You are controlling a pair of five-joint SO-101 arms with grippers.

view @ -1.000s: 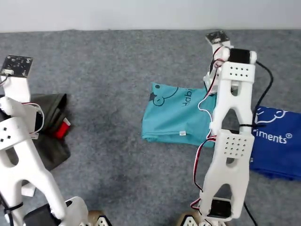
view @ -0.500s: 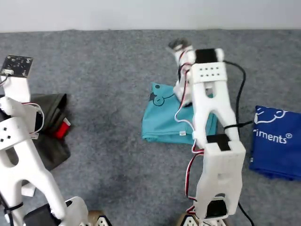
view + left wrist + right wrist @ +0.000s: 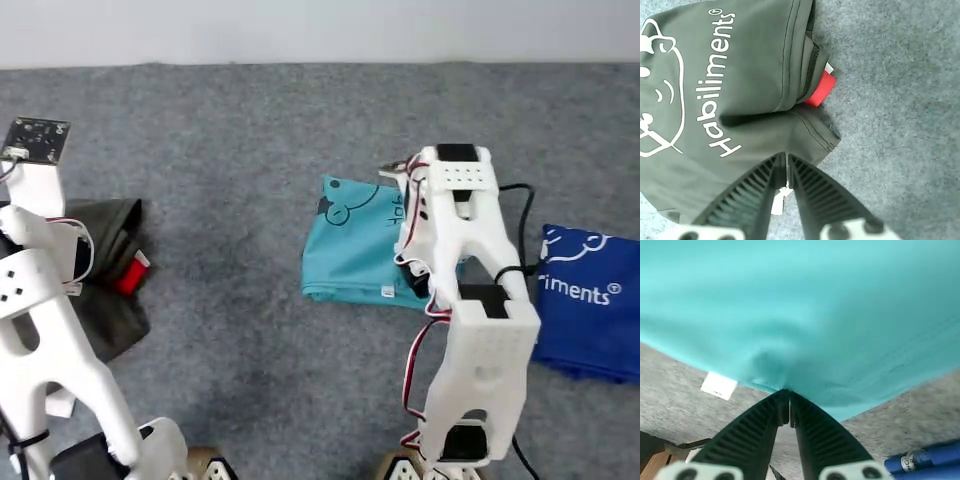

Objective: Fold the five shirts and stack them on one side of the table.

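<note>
A teal shirt (image 3: 355, 245) lies folded at the table's middle, a white label (image 3: 719, 385) at its near edge. My right gripper (image 3: 785, 394) is shut on that near edge, and the cloth puckers at its tips. The right arm (image 3: 465, 250) covers the shirt's right part. At the left a dark grey shirt (image 3: 110, 265) lies with a red tag (image 3: 131, 273) showing at its seam. My left gripper (image 3: 786, 156) is shut and empty above the grey shirt's (image 3: 715, 100) hem, beside the red tag (image 3: 819, 91). A folded blue shirt (image 3: 590, 300) lies at the right.
Grey felt (image 3: 230, 150) covers the table, with bare room at the back and between the grey and teal shirts. Both arm bases stand at the front edge. A pale wall runs along the far side.
The right arm swung from the far right to the left, then drew back and down onto the teal shirt's near edge. The left arm and the shirts kept still.
</note>
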